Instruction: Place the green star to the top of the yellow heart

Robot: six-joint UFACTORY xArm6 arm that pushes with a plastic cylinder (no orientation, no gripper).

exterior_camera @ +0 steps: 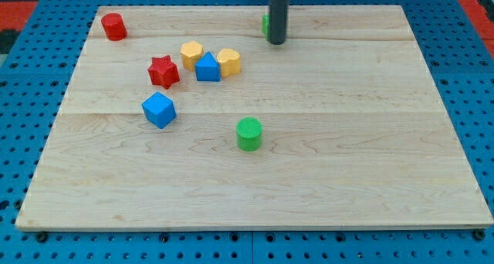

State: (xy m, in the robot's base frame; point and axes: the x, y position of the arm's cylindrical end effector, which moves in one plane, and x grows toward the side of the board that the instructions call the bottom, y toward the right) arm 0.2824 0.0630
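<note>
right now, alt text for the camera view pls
My tip sits near the wooden board's top edge, hiding most of a green block. Left of it cluster a yellow heart, blue block, yellow block and red star.

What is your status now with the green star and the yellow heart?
My tip at the view's top, against the green star, mostly hidden behind the rod. Yellow heart down-left, touching the blue block. Path between clear.
</note>
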